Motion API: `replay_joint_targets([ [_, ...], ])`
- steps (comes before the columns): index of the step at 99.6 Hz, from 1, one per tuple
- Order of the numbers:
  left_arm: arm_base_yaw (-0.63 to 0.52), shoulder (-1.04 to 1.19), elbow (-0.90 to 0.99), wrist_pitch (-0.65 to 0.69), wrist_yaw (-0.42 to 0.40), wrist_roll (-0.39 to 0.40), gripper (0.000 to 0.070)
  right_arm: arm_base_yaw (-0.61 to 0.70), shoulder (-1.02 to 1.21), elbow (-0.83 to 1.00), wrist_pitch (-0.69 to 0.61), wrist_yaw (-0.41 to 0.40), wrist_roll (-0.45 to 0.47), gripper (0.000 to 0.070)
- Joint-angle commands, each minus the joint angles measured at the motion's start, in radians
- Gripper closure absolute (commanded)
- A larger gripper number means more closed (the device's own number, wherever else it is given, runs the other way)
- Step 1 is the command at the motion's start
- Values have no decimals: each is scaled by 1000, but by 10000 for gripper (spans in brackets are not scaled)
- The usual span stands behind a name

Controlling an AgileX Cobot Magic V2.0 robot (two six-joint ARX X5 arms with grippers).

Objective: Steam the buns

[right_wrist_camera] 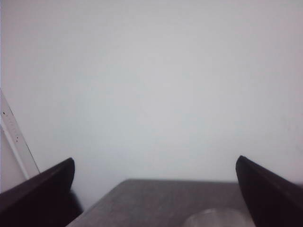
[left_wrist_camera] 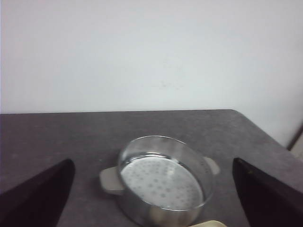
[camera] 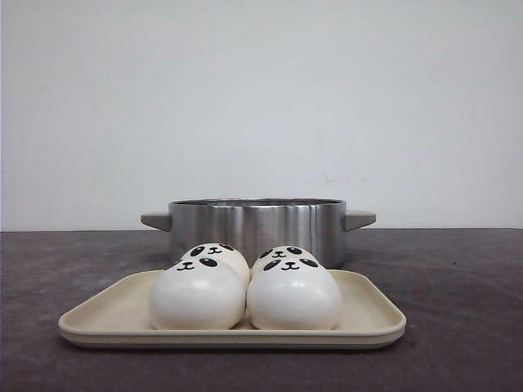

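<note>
resting buns (camera: 245, 286) on tray (camera: 114, 314)

no readable text, no labels, no brands, no numbers on anything in view

Four buns (camera: 245, 286) are resting on a tray (camera: 106, 314) at lower centre, a pot (camera: 257, 227) standing behind.
</note>
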Motion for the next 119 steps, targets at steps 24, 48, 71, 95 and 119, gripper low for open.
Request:
replay_joint_targets([
  [24,-69,13,14,-19,5,-14,0,298,264,63,-192,197,-164,0],
  [48,-122,13,14,-19,4,1,0,635,565,217,-540,514,-153,0],
  [71,-145,13,14,-20,0,20,0,737,825,341,-678,485,-82,0],
  [95,-167,13,14,-29,0,20,0,745,1029,356,-689,497,-66,127],
  [119,-179,13,14,-32,0,19,0,727,1167,356,-609,534,-73,126],
])
